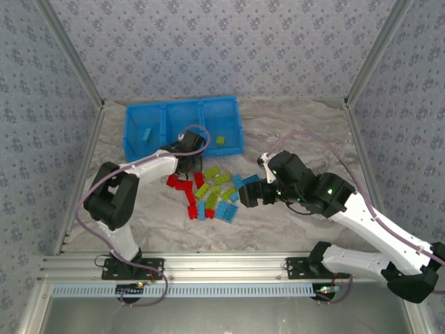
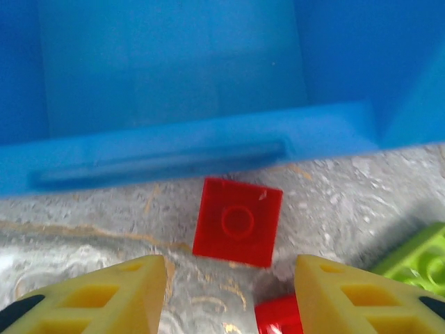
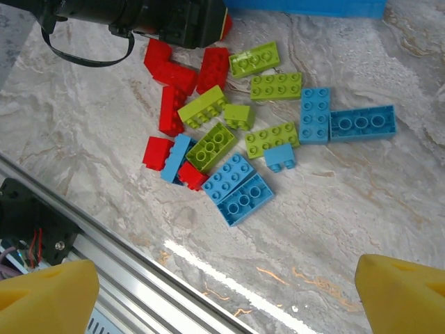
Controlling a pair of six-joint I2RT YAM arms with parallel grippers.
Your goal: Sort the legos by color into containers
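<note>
Legos (image 1: 211, 191) mostly unsorted: left pincer (image 2: 229, 282), apart and empty, lines up on a red brick (image 2: 238, 221) by the tray (image 2: 174, 158); next it should probably descend and close. Right pincer (image 3: 226, 282) gapes wide.

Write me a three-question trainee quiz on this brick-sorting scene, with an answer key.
1. True or false: the left gripper is gripping the red brick.
2. In the top view, what colour is the brick in the right-end compartment of the tray? A red, B lime green, C light blue.
3. Fill in: the right gripper is ____ (open or shut).

Key: 1 false, the brick lies flat on the table ahead of the parted fingers; 2 B; 3 open.
</note>
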